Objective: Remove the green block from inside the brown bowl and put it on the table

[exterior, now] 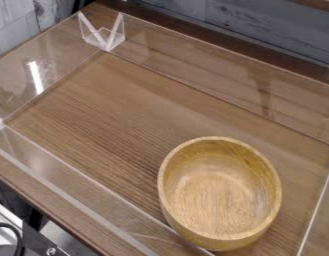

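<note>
A single camera is looking down at a slant from above one corner of the table (113, 120), facing diagonally across the wood grain toward the far clear acrylic walls (194, 45). It is sitting fairly near, so the tabletop is filling almost the whole picture and the brown bowl (219, 190) is lying close to the lower right edge. The pincer is staying outside this view, so nothing can be placed relative to it. No second view is sharing any part of the scene.

Clear V-shaped acrylic bracket (101, 31) at far corner; black cables (9, 238) bottom left.
</note>
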### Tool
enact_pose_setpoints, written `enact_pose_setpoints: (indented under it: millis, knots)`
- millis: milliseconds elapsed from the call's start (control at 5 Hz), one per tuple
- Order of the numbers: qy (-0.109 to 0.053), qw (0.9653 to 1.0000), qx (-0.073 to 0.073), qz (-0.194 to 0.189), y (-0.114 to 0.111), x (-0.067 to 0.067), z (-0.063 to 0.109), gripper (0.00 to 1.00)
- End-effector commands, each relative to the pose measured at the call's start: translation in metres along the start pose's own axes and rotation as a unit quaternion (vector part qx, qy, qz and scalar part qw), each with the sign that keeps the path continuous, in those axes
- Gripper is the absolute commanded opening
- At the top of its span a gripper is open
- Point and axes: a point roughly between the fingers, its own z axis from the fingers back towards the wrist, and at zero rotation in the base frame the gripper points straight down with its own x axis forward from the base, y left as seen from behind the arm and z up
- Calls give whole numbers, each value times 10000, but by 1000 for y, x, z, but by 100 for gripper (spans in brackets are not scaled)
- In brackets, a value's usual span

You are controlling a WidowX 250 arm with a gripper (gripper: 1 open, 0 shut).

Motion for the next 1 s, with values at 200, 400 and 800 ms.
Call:
enact_pose_setpoints:
  millis: [200,400,800]
  knots:
    - [-513,9987,28,-62,10,24,8,0]
    - [-592,9982,4,-54,14,29,2,0]
    - [-740,9972,-52,-48,22,38,-11,0]
